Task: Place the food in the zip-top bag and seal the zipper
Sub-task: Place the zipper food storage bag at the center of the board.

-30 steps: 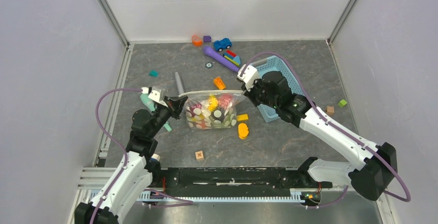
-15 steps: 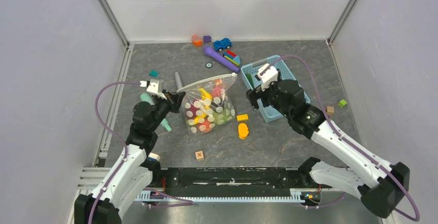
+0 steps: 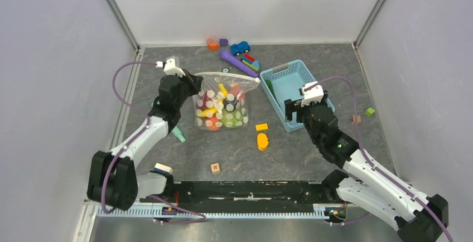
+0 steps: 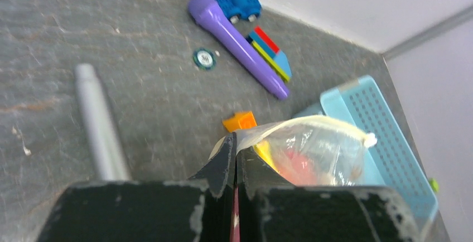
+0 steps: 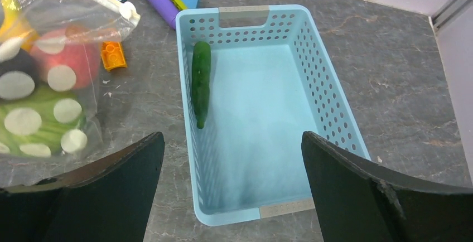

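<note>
right end effector now off bag

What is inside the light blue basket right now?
One long green vegetable lies along one long wall of the basket; nothing else shows. A finger of the open right gripper hides one near corner.

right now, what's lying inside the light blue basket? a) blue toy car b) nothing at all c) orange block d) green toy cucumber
d: the right wrist view shows a long green toy cucumber lying along one side wall of the light blue basket, with nothing else in it.
</note>
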You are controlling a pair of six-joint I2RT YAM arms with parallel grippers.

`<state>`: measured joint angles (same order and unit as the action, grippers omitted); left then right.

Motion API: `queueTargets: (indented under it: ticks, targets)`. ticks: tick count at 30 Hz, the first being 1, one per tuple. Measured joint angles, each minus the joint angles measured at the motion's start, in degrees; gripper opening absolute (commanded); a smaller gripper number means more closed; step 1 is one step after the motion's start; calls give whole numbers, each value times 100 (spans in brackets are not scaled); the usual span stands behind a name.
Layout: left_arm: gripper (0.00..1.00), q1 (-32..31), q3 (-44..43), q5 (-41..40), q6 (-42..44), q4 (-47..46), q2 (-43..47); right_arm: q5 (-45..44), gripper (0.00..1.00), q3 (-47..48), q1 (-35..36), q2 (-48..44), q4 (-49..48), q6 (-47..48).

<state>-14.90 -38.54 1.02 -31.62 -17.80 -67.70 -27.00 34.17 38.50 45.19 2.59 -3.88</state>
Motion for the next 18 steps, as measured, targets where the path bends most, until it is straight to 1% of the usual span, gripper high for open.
queueTargets:
  ticks: [6, 12, 14, 18]
  targets:
    - [2, -24, -1333, -1036, -162, 197, -1303, -310, 98, -313, 0, -398, -251, 24]
    - [2, -22, -2704, -2406, -376, 802, -2608, -710, 98, -468, 0, -592, -452, 120]
    - [2, 0, -3040, -2771, -398, 940, -2940, -820, 98, -501, 0, -601, -514, 175]
    - [2, 144, -3807, -3191, -400, 1220, -3582, -1005, 98, -509, 0, -601, -557, 289]
